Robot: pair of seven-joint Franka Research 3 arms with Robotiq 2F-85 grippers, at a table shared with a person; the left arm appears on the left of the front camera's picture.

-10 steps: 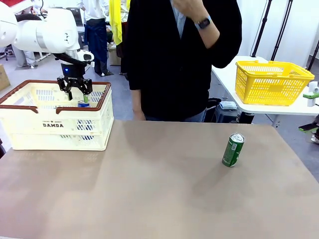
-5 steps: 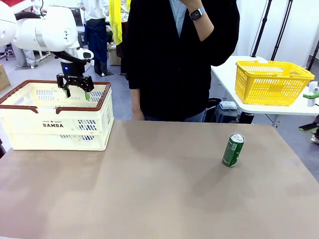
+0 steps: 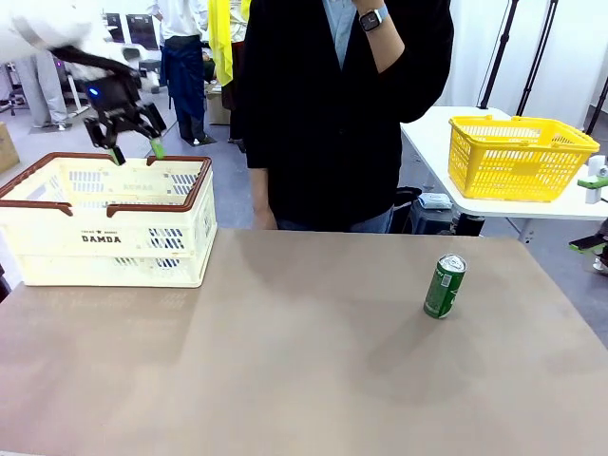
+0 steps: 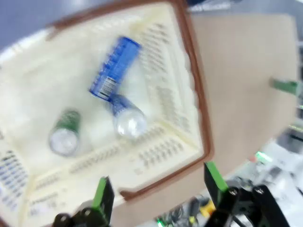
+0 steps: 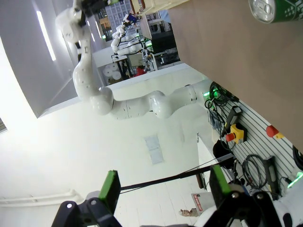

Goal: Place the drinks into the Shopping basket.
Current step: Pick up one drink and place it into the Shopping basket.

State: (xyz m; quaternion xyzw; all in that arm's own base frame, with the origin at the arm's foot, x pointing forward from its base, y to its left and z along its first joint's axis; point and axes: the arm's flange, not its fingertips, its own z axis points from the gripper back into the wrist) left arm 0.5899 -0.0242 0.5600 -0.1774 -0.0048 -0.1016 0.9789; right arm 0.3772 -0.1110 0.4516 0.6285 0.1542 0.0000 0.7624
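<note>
Lettering "DAMDA", black, on Shopping basket (image 3: 47,249) front.

text: "DAMDA" | on: Shopping basket (image 3: 57,258) front wall | green can (image 3: 444,286) print: illegible

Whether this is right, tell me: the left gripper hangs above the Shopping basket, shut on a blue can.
Wrong: the left gripper hangs above the Shopping basket open and empty. The left wrist view shows the blue can lying inside the basket.

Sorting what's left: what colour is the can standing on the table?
The can is dark green with a silver top; the front view shows it best.
</note>
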